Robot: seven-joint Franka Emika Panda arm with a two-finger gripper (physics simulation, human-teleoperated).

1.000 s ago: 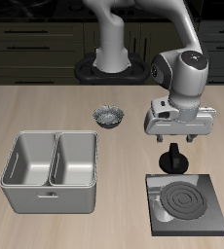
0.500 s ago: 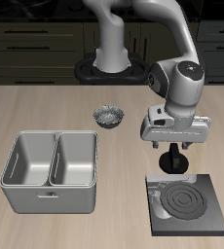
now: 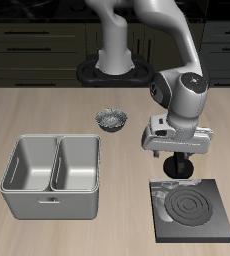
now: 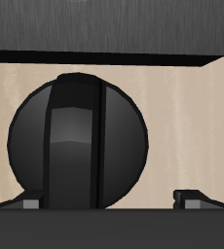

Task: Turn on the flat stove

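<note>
The stove (image 3: 194, 208) sits on the desk (image 3: 47, 110) close to the front edge, beside the grey sink (image 3: 52, 176) and well apart from it. Its coil rings (image 3: 191, 207) are still grey, so by my judgement the stove is not yet on. The black knob (image 4: 78, 142) stands at the stove's back edge, the edge toward the robot's base, near the middle of that edge.

The tool (image 3: 178, 166) hangs just behind that back edge, pointing straight down, with its fingers dropped to about knob height. In the wrist view the knob fills most of the frame: a dark dome with a raised ridge running across its top, lying left of centre between the two fingertips (image 4: 195, 197), whose ends just peek in at either side. The fingers look spread somewhat wider than the knob and apart from it, though whether they touch it cannot be told for sure.

The relation that matters: the knob lies below the tool and off-centre between the fingers, its turning axis upright but not in line with the tool's own. So the coming move likely needs only a close and a twist about that upright axis, with a small sideways shift.

A small mesh bowl (image 3: 111, 119) sits farther back from the stove, clear of the work.
</note>
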